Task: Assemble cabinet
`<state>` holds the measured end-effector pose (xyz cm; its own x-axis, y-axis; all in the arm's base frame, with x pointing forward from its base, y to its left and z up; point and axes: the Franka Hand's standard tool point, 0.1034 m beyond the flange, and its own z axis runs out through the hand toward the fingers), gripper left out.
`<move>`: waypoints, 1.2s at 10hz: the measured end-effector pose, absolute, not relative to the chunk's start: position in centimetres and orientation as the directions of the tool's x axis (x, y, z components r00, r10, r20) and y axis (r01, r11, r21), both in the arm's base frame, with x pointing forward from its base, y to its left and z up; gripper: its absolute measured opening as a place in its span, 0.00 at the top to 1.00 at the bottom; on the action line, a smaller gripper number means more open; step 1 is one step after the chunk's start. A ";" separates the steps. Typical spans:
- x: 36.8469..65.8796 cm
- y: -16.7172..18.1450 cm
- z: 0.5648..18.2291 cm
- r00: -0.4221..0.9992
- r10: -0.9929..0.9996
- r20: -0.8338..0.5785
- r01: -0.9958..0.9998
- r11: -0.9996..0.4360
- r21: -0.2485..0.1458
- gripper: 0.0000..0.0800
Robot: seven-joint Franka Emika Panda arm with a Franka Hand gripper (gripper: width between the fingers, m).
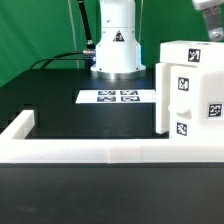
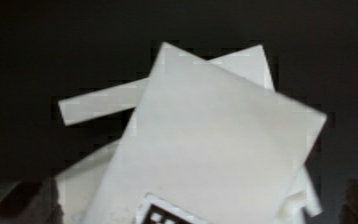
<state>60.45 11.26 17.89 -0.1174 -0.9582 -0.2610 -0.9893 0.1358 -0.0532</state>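
The cabinet (image 1: 190,95) is a white boxy body with small black-and-white tags on its faces. It stands upright on the black table at the exterior view's right, against the white rim. My gripper (image 1: 213,33) hangs just above the cabinet's top, at the upper right corner of that view, mostly cut off. In the wrist view the cabinet (image 2: 211,130) fills the middle and bottom of the frame seen from above, with one tag showing at its near edge. My gripper (image 2: 179,212) is open; its dark fingers (image 2: 5,203) stand far apart on either side of the white body. I cannot see them touching it.
The marker board (image 1: 118,97) lies flat on the table in front of the arm's white base (image 1: 115,45). A low white rim (image 1: 80,150) runs along the table's near edge and turns back at the exterior view's left. A green backdrop stands behind.
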 end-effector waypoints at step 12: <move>61.3 11.4 18.2 0.913 -0.407 -0.015 -0.400 -0.890 -0.220 0.00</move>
